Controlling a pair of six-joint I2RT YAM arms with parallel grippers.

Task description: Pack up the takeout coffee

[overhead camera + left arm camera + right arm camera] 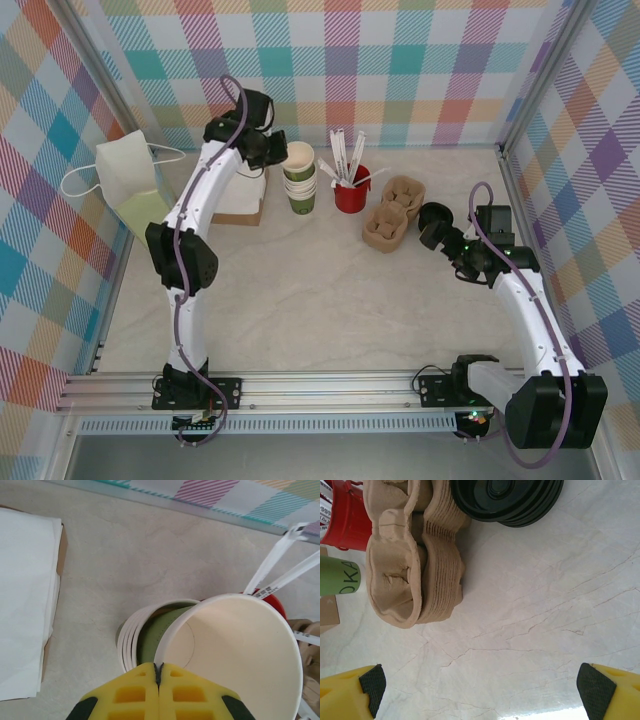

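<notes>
Cream paper cup [299, 156], open-topped and of the takeout kind, is at the far left-centre of the table [320, 300], pinched at its near rim by the left gripper [280, 152]. From the left wrist, the yellow fingers [130, 695] are pressed together with only a thin seam between them, and the cup [240, 650] wall runs into that seam. The left gripper [159, 672] is thus clamped on the rim. The cup overlaps the mouth of the stack of cups [129, 640] beneath it and is offset to one side. Whether its base has cleared the stack cannot be told. That stack [301, 195] shows a green lower band in the top view.

Just beside the stack stands the red cup of stirrers [350, 195], and next to it lie the nested brown cup carriers [393, 212]. A pile of black lids [434, 222] touches the carriers' right side. The right gripper [450, 248] hovers near the lids with its jaws spread wide. In the right wrist view its fingertips [370, 682] sit at the opposite lower corners, and the right gripper [480, 685] has only bare tabletop between them. The carriers [405, 565] and lids [510, 497] lie ahead of it.

White napkins [25, 605] sit left of the stack. A white and green paper bag [125, 165] stands at the table's far left edge.
</notes>
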